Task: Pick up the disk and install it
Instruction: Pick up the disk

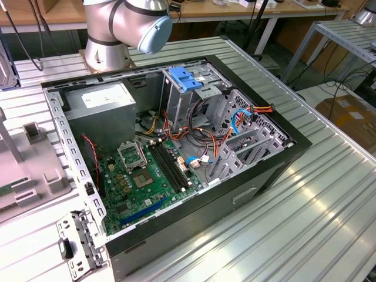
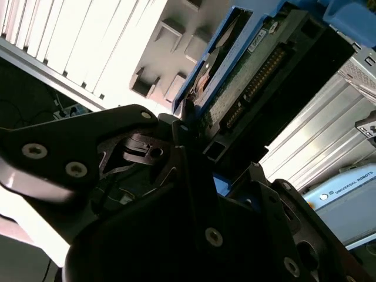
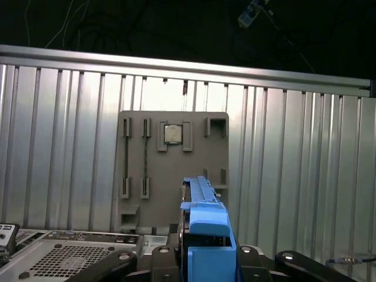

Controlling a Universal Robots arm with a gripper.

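Observation:
The disk (image 3: 201, 202) stands edge-on between the black fingers of my gripper (image 3: 202, 254), its blue carrier rail facing the first wrist view. In the second wrist view the disk (image 2: 252, 76) shows its green circuit board, a connector row and a blue rail. There my gripper (image 2: 191, 126) is shut on its lower end. The disk hangs in the air above the ribbed metal table (image 3: 294, 164), in front of a grey fixture plate (image 3: 173, 170).
The open computer case (image 1: 176, 147) lies on the table, with a grey drive cage topped by a blue bracket (image 1: 185, 77), a power-supply box (image 1: 100, 103) and a motherboard (image 1: 147, 176). A grey fixture (image 1: 29, 170) sits at the exterior view's left. The arm base (image 1: 126, 23) stands behind the case.

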